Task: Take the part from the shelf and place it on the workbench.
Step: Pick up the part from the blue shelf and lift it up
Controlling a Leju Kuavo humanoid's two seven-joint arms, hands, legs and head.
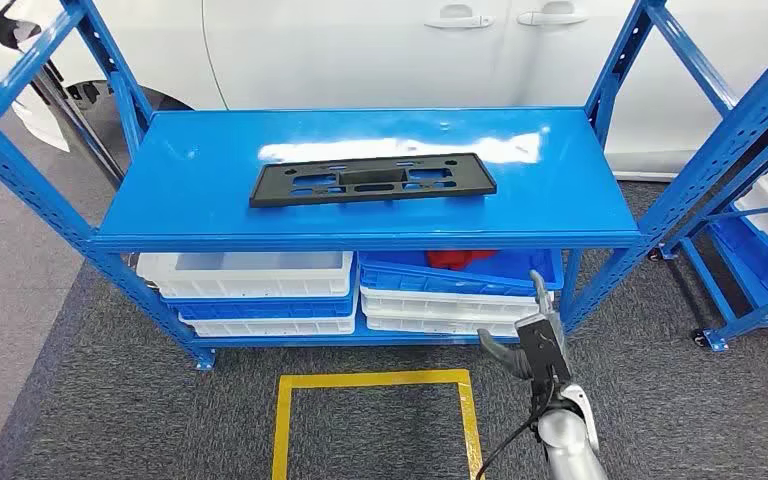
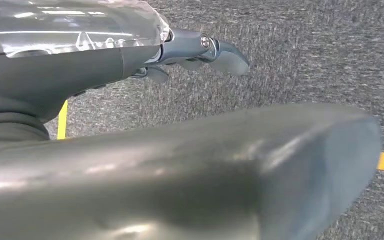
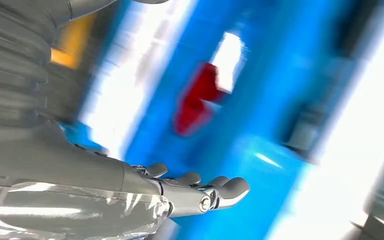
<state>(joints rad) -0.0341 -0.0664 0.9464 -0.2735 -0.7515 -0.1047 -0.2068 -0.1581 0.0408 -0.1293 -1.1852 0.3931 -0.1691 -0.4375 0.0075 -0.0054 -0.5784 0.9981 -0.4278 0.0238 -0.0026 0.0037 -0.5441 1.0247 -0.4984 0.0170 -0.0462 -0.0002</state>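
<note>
One right hand (image 1: pixel 538 340) rises at five o'clock, fingers spread and empty, readied for a reach. Beyond it, the blue shelf (image 1: pixel 190 190) carries the black part (image 1: pixel 372 180) flat at twelve o'clock, untouched. Low over the carpet, the left hand (image 2: pixel 200 52) hangs loosely open, holding nothing.

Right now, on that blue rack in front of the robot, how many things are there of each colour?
Black flat plastic part on the top shelf: 1
White plastic bins on the lower shelf: 4
Blue plastic bins on the lower shelf: 2
Red object in the upper blue bin: 1
Total: 8
</note>
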